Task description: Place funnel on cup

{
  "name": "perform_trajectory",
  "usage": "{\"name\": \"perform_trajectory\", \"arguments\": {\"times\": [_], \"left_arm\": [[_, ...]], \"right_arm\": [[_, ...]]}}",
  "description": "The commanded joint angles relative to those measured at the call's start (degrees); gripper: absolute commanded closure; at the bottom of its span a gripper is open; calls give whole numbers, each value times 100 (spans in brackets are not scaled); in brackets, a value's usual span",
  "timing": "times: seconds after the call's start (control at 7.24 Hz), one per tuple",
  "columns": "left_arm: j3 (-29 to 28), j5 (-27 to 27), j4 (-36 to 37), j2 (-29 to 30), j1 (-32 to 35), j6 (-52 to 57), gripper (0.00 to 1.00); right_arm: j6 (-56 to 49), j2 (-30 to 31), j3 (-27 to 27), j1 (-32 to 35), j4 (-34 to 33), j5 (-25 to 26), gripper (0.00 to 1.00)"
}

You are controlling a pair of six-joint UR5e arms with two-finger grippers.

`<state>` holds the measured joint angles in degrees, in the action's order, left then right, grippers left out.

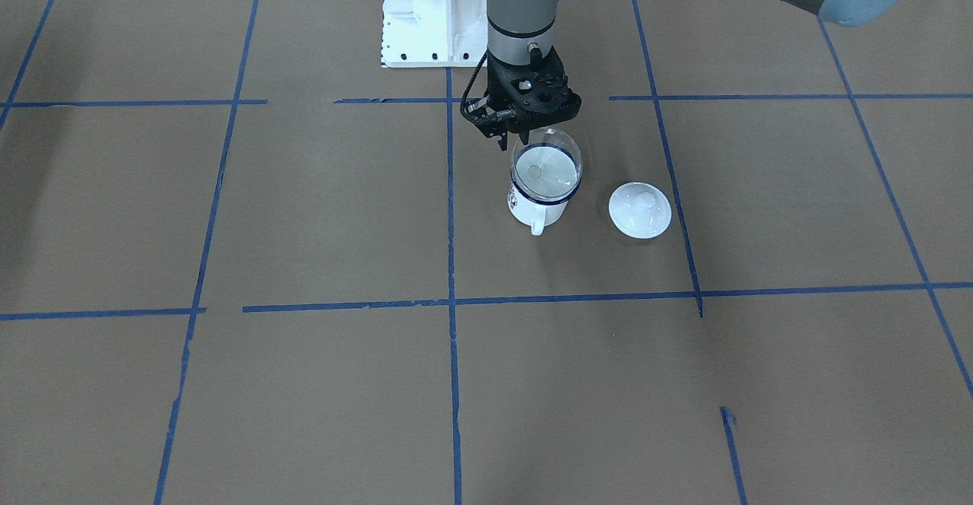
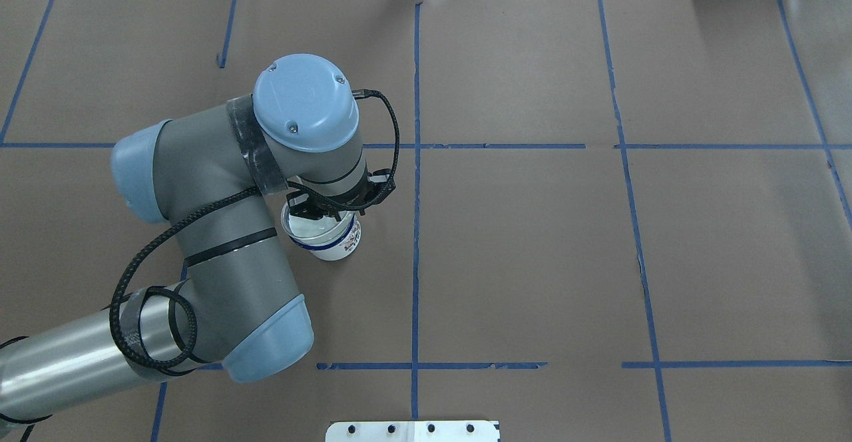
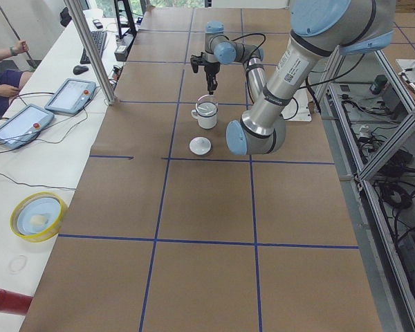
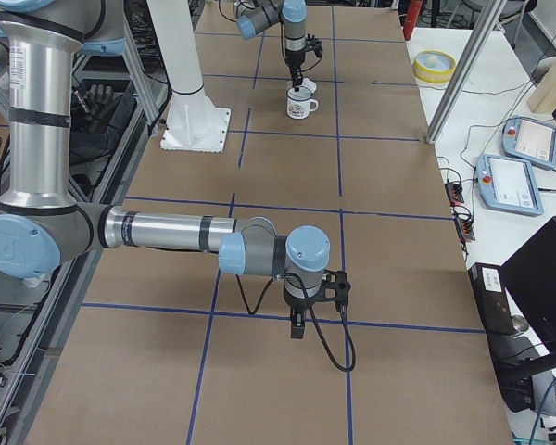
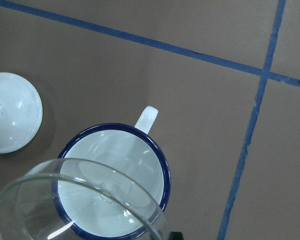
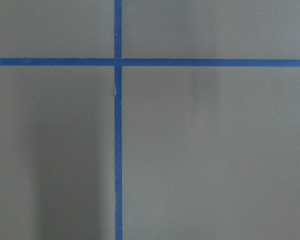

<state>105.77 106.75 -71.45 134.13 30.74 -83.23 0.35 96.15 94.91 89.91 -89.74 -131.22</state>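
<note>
The cup (image 1: 536, 212) is a white enamel mug with a dark blue rim, standing upright with its handle toward the front camera. The transparent funnel (image 1: 547, 157) is level right at the cup's mouth, its stem pointing down into it. My left gripper (image 1: 511, 138) is starting to open at the funnel's far rim. In the left wrist view the funnel rim (image 5: 90, 167) overlaps the cup (image 5: 135, 160) from the lower left. My right gripper (image 4: 297, 326) shows only in the exterior right view, low over bare table far from the cup; I cannot tell whether it is open or shut.
A round white knobbed lid (image 1: 640, 211) lies on the table beside the cup, also in the left wrist view (image 5: 12, 112). The white robot base (image 1: 429, 18) stands behind the cup. Brown paper with blue tape lines covers the table.
</note>
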Motion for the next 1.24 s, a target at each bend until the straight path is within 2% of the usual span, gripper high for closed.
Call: {"name": "perform_trajectory", "arguments": {"times": [0.0, 0.28, 0.41, 0.55, 0.69, 0.83, 1.11], "left_arm": [[23, -5, -1, -1, -6, 0, 0], [215, -5, 8, -44, 2, 0, 0], [547, -5, -9, -253, 176, 296, 0], [872, 56, -36, -482, 544, 1352, 0], [875, 74, -184, -554, 826, 1728, 0], [910, 117, -490, -815, 1377, 2288, 0], [815, 1404, -1000, -1989, 2930, 4531, 0]], "right_arm": [[0, 0, 2, 0, 0, 0, 0], [0, 0, 2, 0, 0, 0, 0], [0, 0, 2, 0, 0, 0, 0], [0, 0, 2, 0, 0, 0, 0], [0, 0, 2, 0, 0, 0, 0], [0, 0, 2, 0, 0, 0, 0], [0, 0, 2, 0, 0, 0, 0]]}}
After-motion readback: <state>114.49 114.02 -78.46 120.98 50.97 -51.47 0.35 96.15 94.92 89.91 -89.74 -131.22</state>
